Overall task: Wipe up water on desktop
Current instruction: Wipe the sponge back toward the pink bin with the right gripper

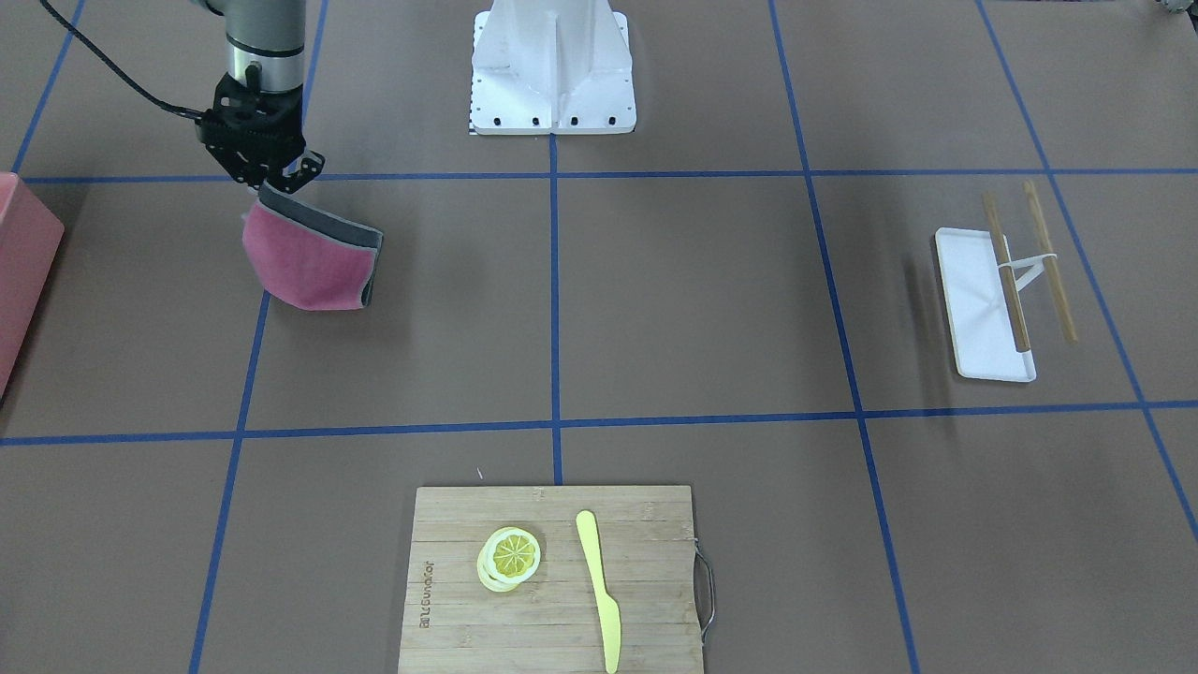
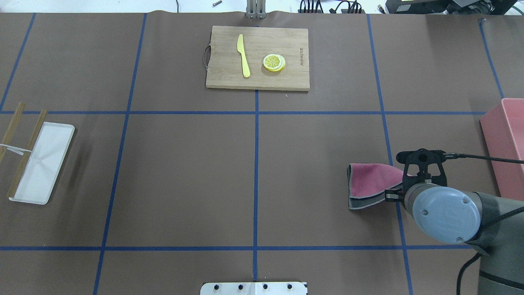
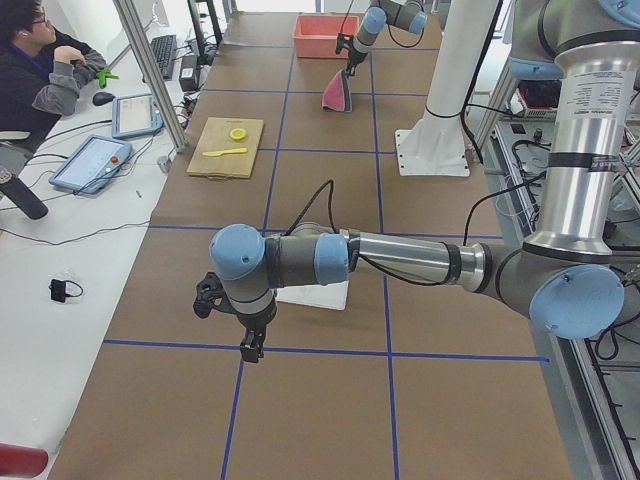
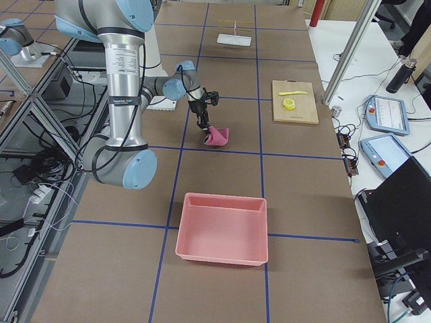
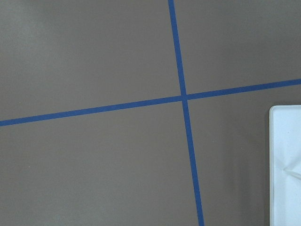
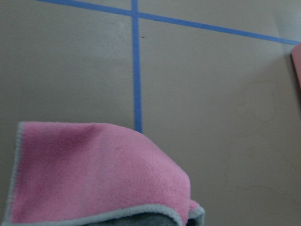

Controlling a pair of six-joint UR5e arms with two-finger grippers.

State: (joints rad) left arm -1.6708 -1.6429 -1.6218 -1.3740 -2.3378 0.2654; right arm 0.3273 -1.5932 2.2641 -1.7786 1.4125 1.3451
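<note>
desk [image 1: 702, 309]: one; brown, taped into blue squares, under everything. faint outlines [image 6: 258, 106] near the bin [image 2: 505, 143] may be the water; i can't be sure.
cloth [image 1: 309, 257]: one; pink over grey, folded, pinched by its top edge so the rest hangs toward the desk for wiping. contact unclear.
right end effector [image 1: 278, 183]: one; clamped on the cloth.
left end effector [image 3: 252, 345]: one; held off by the tray [image 2: 41, 164], likely to stay clear. whether it's open, i cannot tell.
also: one bin, one tray, one board [image 2: 258, 57], one knife [image 2: 244, 55], two sticks [image 1: 1006, 281].
</note>
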